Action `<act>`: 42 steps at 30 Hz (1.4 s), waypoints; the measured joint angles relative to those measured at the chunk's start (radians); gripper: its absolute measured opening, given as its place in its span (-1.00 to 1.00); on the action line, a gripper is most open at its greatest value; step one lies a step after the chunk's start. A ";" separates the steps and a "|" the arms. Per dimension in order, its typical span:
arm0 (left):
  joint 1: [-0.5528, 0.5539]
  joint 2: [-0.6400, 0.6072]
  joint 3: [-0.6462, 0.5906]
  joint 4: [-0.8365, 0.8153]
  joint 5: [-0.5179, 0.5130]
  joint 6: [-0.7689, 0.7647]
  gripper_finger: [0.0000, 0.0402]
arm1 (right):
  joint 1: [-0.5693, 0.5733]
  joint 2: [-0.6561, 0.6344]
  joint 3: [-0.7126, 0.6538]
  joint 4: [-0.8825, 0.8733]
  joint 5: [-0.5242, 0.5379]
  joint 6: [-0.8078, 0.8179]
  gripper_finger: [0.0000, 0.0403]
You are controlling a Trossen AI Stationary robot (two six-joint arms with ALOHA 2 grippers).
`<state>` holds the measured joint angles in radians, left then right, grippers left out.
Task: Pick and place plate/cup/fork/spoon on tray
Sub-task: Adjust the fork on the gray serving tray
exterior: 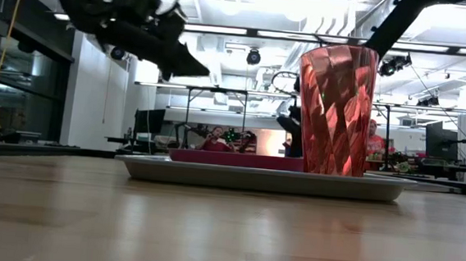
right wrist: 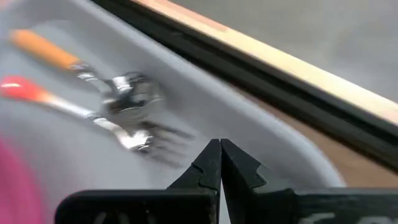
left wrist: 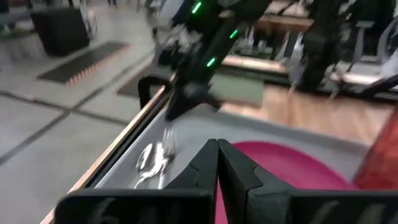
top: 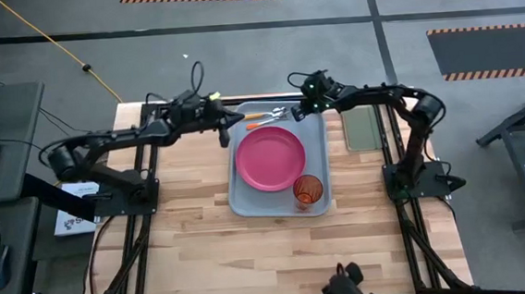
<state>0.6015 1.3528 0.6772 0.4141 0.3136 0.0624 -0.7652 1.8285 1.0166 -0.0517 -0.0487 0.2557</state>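
Tray [top: 248,200] loaded (both pincers closed)

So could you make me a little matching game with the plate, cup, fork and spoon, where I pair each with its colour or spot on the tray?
Things:
1. plate
2. cup
3. fork
4. spoon

Descriptions:
A. translucent red-orange, standing at a near corner of the tray
B. orange-yellow handle, rounded metal bowl
C. magenta-pink, lying flat in the tray's middle
D. red-orange handle, metal tines

Pairs: 1-C, 2-A, 3-D, 4-B. The fork and spoon lie side by side along the tray's far edge.
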 joint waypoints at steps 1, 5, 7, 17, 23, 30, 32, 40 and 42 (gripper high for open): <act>-0.007 -0.023 -0.023 0.022 -0.001 -0.007 -1.00 | -0.001 0.015 0.014 -0.010 0.020 0.008 -1.00; -0.024 -0.085 -0.072 0.056 -0.001 -0.010 -1.00 | 0.002 0.033 0.033 -0.034 0.071 0.017 -1.00; -0.028 -0.099 -0.076 0.057 -0.001 -0.014 -1.00 | 0.004 0.032 0.033 -0.035 0.068 0.034 -1.00; -0.028 -0.103 -0.075 0.056 -0.004 -0.019 -1.00 | 0.068 0.032 0.033 -0.035 0.057 0.051 -1.00; -0.028 -0.103 -0.075 0.056 -0.004 -0.026 -1.00 | 0.094 0.032 0.033 -0.037 0.062 0.051 -1.00; -0.028 -0.103 -0.075 0.055 -0.004 -0.033 -1.00 | 0.130 0.032 0.033 -0.038 0.056 0.051 -1.00; -0.028 -0.103 -0.075 0.055 -0.004 -0.033 -1.00 | 0.140 0.033 0.033 -0.038 0.056 0.051 -1.00; -0.028 -0.102 -0.075 0.055 -0.004 -0.034 -1.00 | 0.158 0.032 0.033 -0.039 0.056 0.051 -1.00; -0.028 -0.102 -0.075 0.055 -0.003 -0.034 -1.00 | 0.158 0.032 0.033 -0.039 0.055 0.050 -1.00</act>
<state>0.5739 1.2507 0.6018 0.4690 0.3101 0.0284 -0.6075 1.8606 1.0500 -0.0902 0.0063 0.3054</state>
